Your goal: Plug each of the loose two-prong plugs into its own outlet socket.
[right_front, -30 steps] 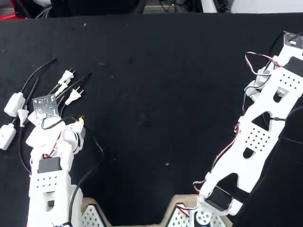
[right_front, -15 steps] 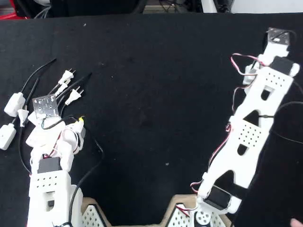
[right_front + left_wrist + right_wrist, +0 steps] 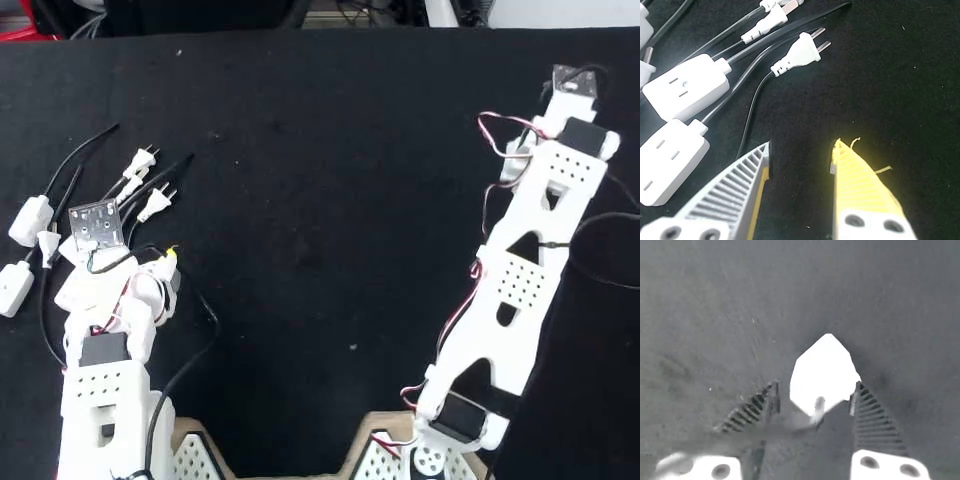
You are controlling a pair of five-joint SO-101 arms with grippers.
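Plugs (image 3: 796,52) loose — beside outlet sockets (image 3: 685,86)

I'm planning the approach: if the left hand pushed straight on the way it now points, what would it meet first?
Probably the nearest white two-prong plug, lying loose on the black cloth ahead of the open left hand. Its height above the cloth is unclear, so it might pass over.

No readable text anywhere, far as I can tell: plugs (image 3: 797,52) and outlet sockets (image 3: 687,87) look blank.
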